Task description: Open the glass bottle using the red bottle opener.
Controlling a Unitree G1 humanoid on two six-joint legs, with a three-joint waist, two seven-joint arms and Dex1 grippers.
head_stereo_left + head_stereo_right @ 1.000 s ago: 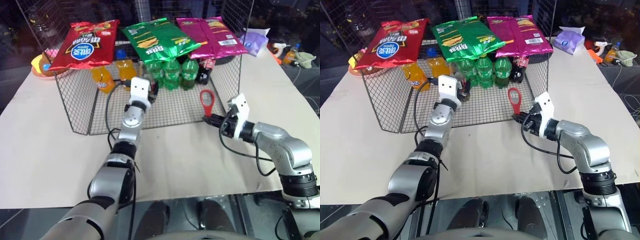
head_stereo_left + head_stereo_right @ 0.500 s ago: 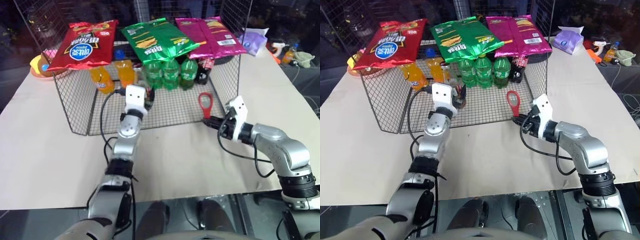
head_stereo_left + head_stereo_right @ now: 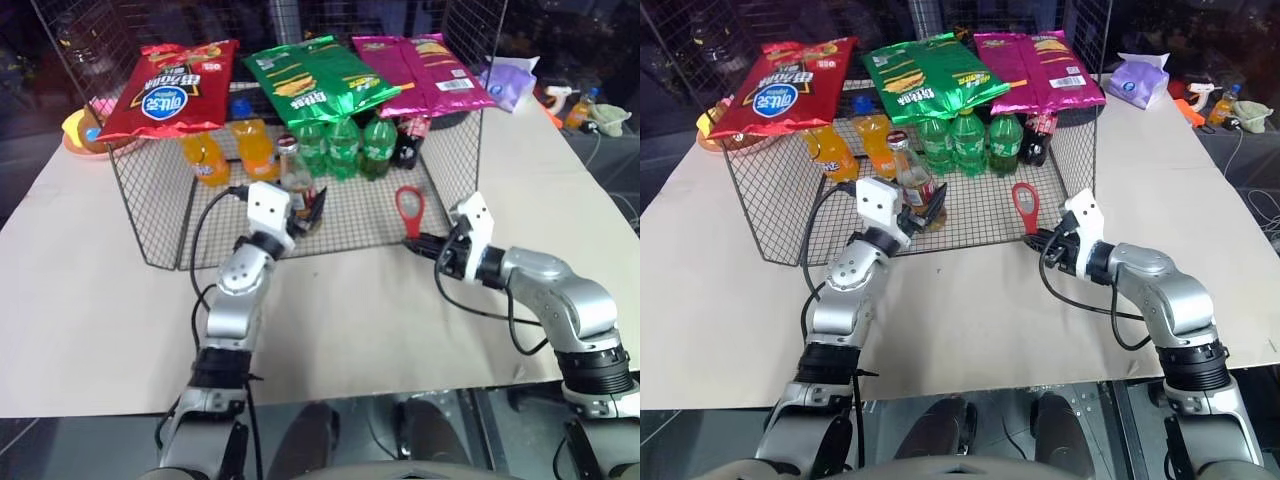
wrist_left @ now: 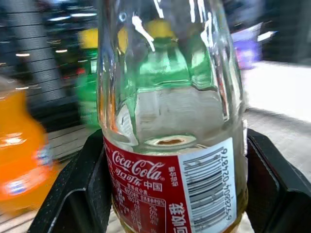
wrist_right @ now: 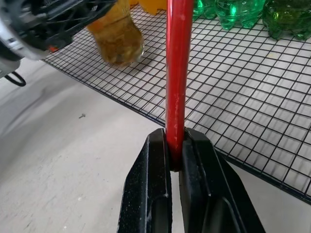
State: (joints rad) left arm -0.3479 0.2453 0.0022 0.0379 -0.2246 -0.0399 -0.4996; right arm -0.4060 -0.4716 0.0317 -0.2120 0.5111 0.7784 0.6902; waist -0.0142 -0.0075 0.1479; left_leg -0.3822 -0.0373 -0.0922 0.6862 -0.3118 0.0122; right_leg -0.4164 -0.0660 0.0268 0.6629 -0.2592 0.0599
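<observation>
- The left gripper [image 3: 925,212] reaches forward over the front edge of the wire basket [image 3: 150,215]. Its black fingers [image 4: 80,194] stand wide apart, one on each side of the glass bottle [image 3: 296,176], and clamp it at the red label.
- The bottle is held above the basket floor, near the front of the basket. It tilts slightly, with its metal cap uppermost. Its lower body holds amber liquid; the neck is clear glass.
- The right gripper [image 3: 415,241] points toward the basket from the robot's right. Its jaws are closed flat on the lower end of the red bottle opener [image 3: 409,209].
- The opener stands nearly upright, with its loop end at the top. It is a flat, smooth strip, seen edge-on between the fingers [image 5: 199,160] in the right wrist view.
- Opener and bottle are well apart, with bare mesh floor between them.
- Green plastic bottles [image 3: 344,147] and orange soda bottles [image 3: 205,158] stand along the back of the basket, behind the held bottle.
- Snack bags [image 3: 170,88] lie across the basket's top rear edge.
- The pale table covering [image 3: 350,320] in front of the basket is unobstructed.
</observation>
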